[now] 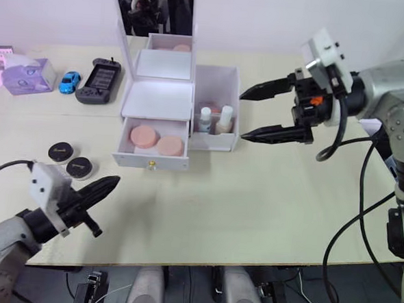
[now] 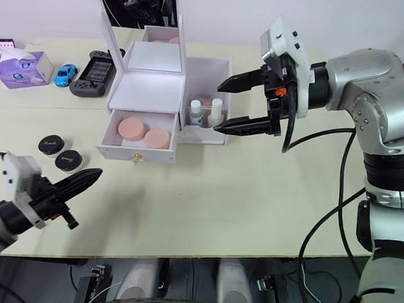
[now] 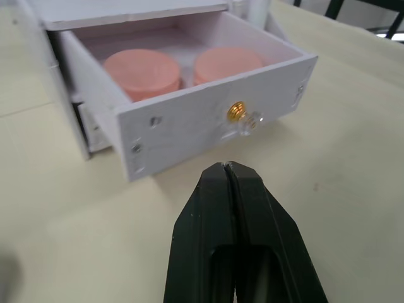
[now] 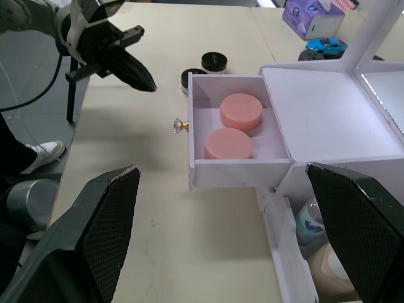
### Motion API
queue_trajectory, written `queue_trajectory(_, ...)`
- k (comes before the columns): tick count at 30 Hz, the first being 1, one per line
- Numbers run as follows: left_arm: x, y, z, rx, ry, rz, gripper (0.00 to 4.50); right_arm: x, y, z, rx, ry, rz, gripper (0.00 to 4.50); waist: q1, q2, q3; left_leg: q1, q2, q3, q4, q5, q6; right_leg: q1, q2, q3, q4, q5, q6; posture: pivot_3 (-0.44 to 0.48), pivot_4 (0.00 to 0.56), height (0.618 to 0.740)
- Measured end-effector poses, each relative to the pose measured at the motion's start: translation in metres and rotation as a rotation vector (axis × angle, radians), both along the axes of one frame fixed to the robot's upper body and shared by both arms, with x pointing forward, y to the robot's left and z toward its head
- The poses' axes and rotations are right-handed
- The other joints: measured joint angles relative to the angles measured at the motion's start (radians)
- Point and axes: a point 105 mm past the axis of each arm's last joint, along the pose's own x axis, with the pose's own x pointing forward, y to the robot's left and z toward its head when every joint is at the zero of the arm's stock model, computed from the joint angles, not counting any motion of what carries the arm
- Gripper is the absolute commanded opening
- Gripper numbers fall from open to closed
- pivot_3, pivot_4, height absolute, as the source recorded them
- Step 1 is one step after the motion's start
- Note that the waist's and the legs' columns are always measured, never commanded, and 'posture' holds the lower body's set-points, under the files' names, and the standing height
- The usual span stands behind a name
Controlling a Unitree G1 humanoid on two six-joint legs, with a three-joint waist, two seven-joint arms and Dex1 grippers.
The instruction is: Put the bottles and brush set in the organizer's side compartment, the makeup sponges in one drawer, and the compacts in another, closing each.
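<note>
The organizer (image 1: 159, 114) stands on the counter (image 1: 253, 209), its drawer (image 1: 152, 148) pulled out with both makeup sponges (image 1: 156, 140) lying inside it. In the side compartment (image 1: 216, 118), on the organizer's right, the two bottles (image 1: 214, 119) stand upright; something coral behind them is mostly hidden. The compacts (image 1: 70, 158) sit on the counter left of the organizer. The left hand (image 1: 107, 184) hovers in front of the drawer, fingers pressed together and empty. The right hand (image 1: 254, 113) hangs just right of the organizer, spread wide, holding nothing.
</note>
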Motion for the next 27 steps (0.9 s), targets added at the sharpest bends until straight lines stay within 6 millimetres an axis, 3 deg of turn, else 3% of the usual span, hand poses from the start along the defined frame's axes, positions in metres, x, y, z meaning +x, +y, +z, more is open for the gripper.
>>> queue_trajectory(13, 0.058, -0.022, -0.001, 0.049, -0.111, -0.041, 0.06, -0.006, -0.011, 0.007, 0.000, -0.046, -0.081, 4.50, 0.003, 0.000, 0.000, 0.000, 0.001, -0.001, -0.001, 0.000, 0.000, 0.000, 0.003, 0.001, 0.000, 0.002, -0.004, 0.000, 0.150, 0.740)
queue_trajectory(19, 0.081, -0.014, 0.008, 0.080, -0.189, 0.037, 0.06, -0.008, -0.016, 0.009, -0.006, -0.050, -0.113, 4.50, 0.002, 0.000, 0.000, 0.000, 0.001, -0.001, -0.001, 0.000, 0.000, 0.000, 0.004, 0.001, 0.000, 0.003, -0.004, 0.000, 0.150, 0.740)
queue_trajectory(27, 0.101, -0.019, 0.016, 0.066, -0.228, 0.044, 0.06, -0.010, -0.016, 0.012, -0.002, -0.061, -0.133, 4.50, 0.003, 0.000, 0.000, 0.000, 0.002, -0.001, -0.001, 0.000, 0.000, 0.000, 0.004, 0.002, 0.000, 0.003, -0.004, 0.000, 0.150, 0.740)
